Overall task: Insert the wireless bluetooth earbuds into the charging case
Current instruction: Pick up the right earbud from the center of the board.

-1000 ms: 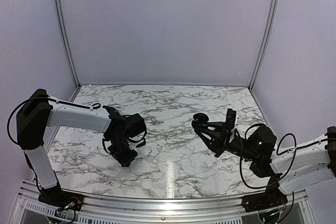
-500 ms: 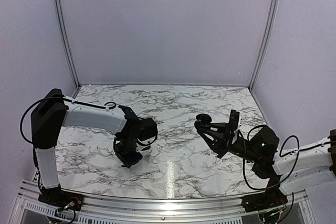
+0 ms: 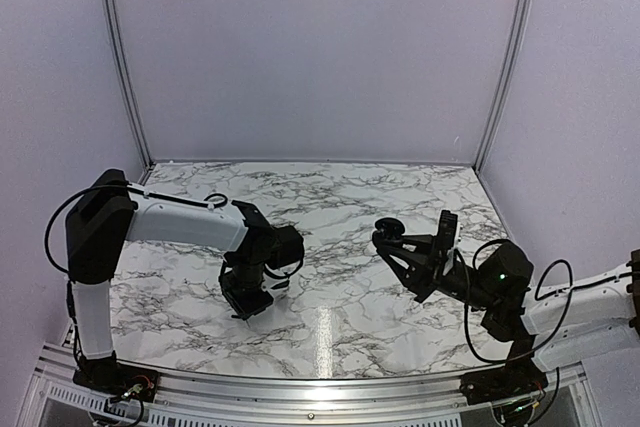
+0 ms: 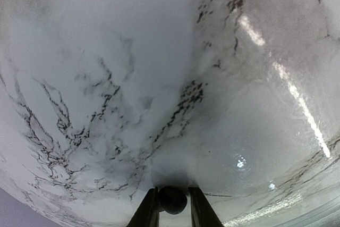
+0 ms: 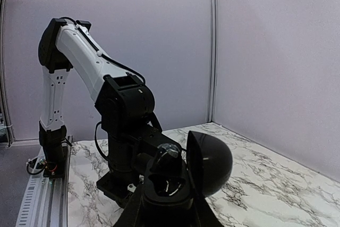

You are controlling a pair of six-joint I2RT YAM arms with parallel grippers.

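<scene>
My left gripper (image 3: 246, 305) points down near the marble table's front left. In the left wrist view it (image 4: 173, 201) is shut on a small round black earbud (image 4: 172, 199), held just above the table. My right gripper (image 3: 404, 250) is shut on an open black charging case (image 3: 387, 228) and holds it in the air at centre right. In the right wrist view the case (image 5: 166, 187) has its domed lid (image 5: 210, 163) swung open to the right. One glossy black earbud (image 5: 169, 151) sits in the far slot; the near slot looks empty. No white earbuds are in view.
The marble table (image 3: 330, 197) is enclosed by grey walls at the back and both sides. A metal rail (image 3: 300, 387) runs along the front edge. The left arm (image 5: 125, 104) stands on the left in the right wrist view.
The left arm's wrist has swung to the right, with its fingertips staying near the same spot. The right gripper and case have drifted slightly right.
</scene>
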